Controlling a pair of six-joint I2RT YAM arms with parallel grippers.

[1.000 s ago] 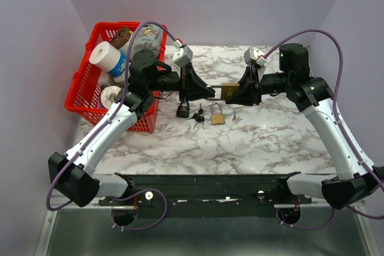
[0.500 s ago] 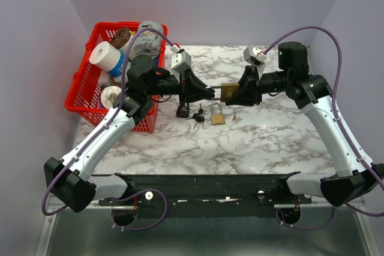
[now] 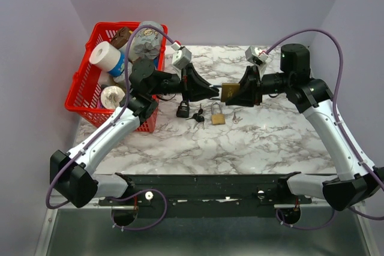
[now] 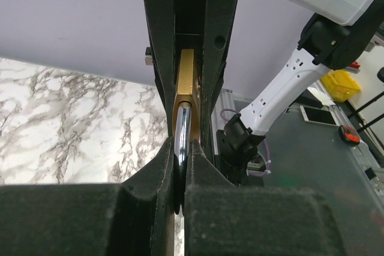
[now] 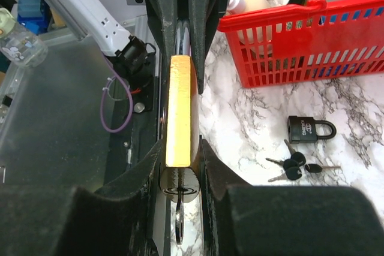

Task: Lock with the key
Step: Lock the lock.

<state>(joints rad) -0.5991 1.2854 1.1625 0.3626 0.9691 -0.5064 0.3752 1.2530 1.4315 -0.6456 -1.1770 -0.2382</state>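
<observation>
Our left claw (image 3: 213, 92) is clamped tight on the brass padlock (image 3: 228, 91) by its shackle (image 4: 182, 129). Our right claw (image 3: 234, 94) pinches its body high above the table, key (image 5: 179, 223) inserted.

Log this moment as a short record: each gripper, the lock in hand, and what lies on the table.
left gripper: shut on the shackle of the brass padlock
right gripper: clamped on that padlock's brass body
held lock: off the table, between both arms
on table: black padlock, bunch of keys, second brass padlock
left side: red basket holding household items
</observation>
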